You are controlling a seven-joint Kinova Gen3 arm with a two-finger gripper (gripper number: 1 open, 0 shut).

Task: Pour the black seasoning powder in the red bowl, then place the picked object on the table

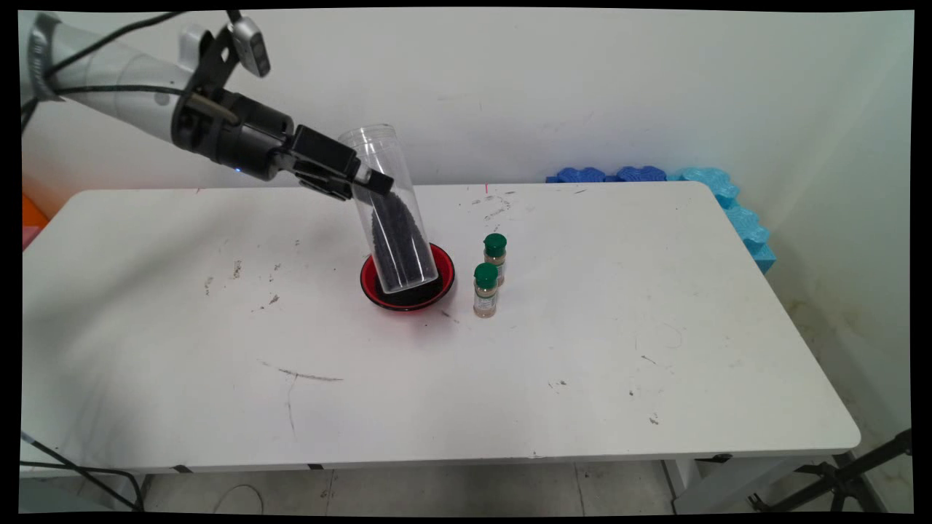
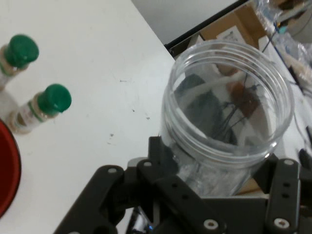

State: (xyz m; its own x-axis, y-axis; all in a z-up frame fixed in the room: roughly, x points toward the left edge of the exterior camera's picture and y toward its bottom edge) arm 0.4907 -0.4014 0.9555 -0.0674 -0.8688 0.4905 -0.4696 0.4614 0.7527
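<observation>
My gripper (image 1: 366,181) is shut on a tall clear plastic jar (image 1: 389,211), gripping it in its upper half. The jar leans with its open mouth up and to the left. Its lower end sits in or just over a red bowl (image 1: 445,263) with a dark inside. Black granules fill the jar's lower part. In the hand view the jar (image 2: 229,97) shows its open mouth between the gripper (image 2: 219,168) fingers, and the bowl's red rim (image 2: 7,170) is at the left edge. Two small spice bottles with green caps (image 1: 495,258) (image 1: 486,290) stand just right of the bowl, also visible in the hand view (image 2: 19,53) (image 2: 44,107).
Blue foam pieces (image 1: 728,196) lie along the table's far right corner against the wall. An orange object (image 1: 33,215) shows past the left edge. A black stand leg (image 1: 859,466) is on the floor at lower right. The white table (image 1: 582,364) carries scuff marks.
</observation>
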